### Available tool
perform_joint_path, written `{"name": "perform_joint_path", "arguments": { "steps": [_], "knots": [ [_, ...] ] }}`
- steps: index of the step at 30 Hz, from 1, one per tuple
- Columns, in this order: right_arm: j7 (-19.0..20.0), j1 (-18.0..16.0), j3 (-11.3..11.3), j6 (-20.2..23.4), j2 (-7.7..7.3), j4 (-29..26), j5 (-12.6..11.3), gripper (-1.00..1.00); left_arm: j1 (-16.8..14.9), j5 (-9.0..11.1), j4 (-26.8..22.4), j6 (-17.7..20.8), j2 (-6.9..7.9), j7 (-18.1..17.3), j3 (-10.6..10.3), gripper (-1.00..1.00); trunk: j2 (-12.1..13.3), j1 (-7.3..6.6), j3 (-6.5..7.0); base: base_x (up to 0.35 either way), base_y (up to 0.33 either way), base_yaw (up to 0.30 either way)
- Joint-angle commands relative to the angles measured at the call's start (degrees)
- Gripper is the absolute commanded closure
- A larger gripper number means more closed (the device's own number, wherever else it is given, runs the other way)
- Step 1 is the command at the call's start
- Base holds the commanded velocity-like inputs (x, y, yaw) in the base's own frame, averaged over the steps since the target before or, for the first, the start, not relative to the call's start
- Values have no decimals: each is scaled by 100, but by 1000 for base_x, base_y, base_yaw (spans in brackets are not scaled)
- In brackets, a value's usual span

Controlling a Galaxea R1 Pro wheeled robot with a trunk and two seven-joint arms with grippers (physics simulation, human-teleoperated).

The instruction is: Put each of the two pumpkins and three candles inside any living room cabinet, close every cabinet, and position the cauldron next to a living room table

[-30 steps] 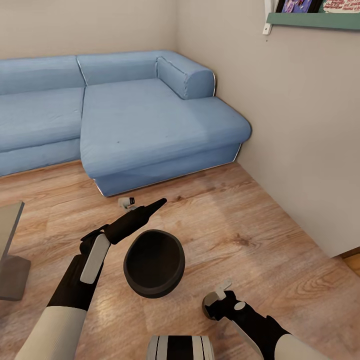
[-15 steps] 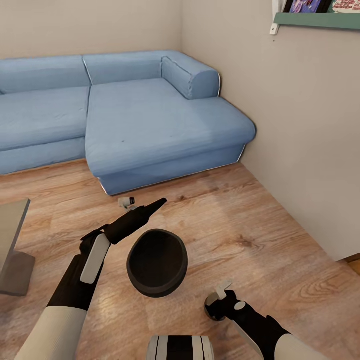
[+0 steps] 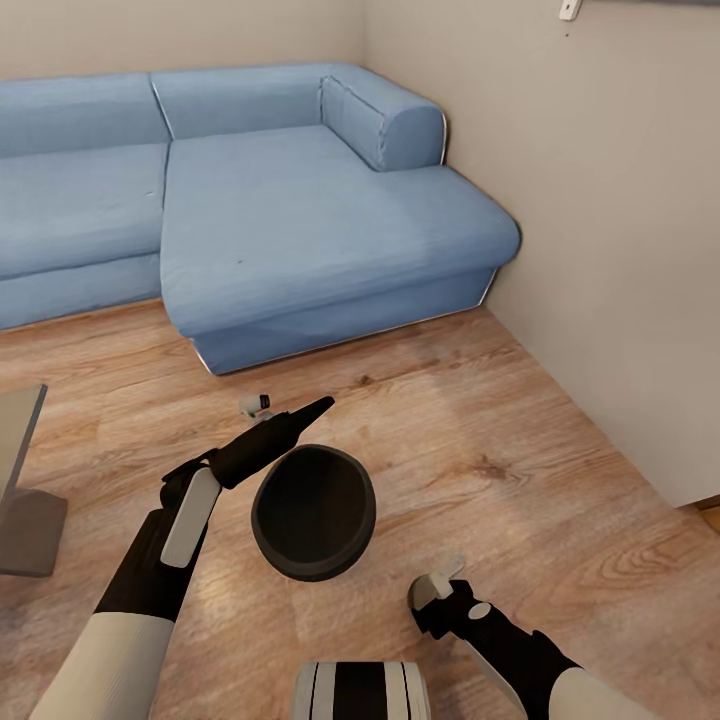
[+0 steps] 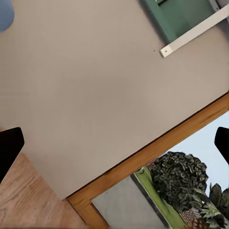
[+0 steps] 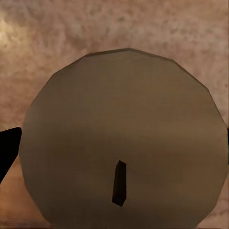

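The black cauldron (image 3: 313, 510) stands upright on the wood floor in the head view, its mouth open and dark. My left gripper (image 3: 290, 407) hovers just beyond its far rim, open, with nothing between the fingers; in the left wrist view the left gripper (image 4: 114, 143) faces a beige wall and a window frame. My right gripper (image 3: 432, 598) is low at the near right, shut on a candle (image 3: 413, 615). The candle's (image 5: 114, 143) pale round top with a dark wick sits close in the right wrist view. The pumpkins and the cabinet are out of view.
A blue corner sofa (image 3: 300, 220) spans the back, against the beige wall (image 3: 620, 250) on the right. A grey table (image 3: 25, 520) pokes in at the left edge. Open wood floor (image 3: 480, 430) lies between the cauldron and the wall.
The camera has moved: the sofa and floor have slid up and slightly right in the picture, and the green shelf at the top right has left the frame. Both arms keep their pose.
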Motion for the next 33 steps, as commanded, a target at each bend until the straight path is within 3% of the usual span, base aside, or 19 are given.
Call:
{"name": "perform_joint_path", "arguments": {
  "steps": [1, 2, 3, 15, 27, 33],
  "knots": [
    [10, 4, 7, 3, -1, 7, -41, -100, 0, 1, 0, 1, 0, 0, 0, -100, 0, 0, -1, 0, 0, 0],
    [12, 4, 9, 5, 0, 7, -41, -100, 0, 1, 0, 1, 0, 0, 0, -100, 0, 0, -1, 0, 0, 0],
    [8, 4, 10, 9, 0, 7, -41, 100, -1, 1, 0, 1, 0, 0, 0, -100, 0, 0, -1, 0, 0, 0],
    [5, 4, 3, 11, -9, -33, -41, 100, 0, 1, 0, 1, 0, 0, 0, -100, 0, 0, -1, 0, 0, 0],
    [12, 4, -12, 83, -52, -506, -56, 100, 0, 1, 0, 1, 0, 0, 1, -100, 0, 0, -1, 0, 0, 0],
    [-57, 4, -435, 112, -86, -545, -42, 100, 0, 1, 0, 1, 0, 0, 3, -100, 0, 0, -1, 0, 0, 0]
  ]
}}
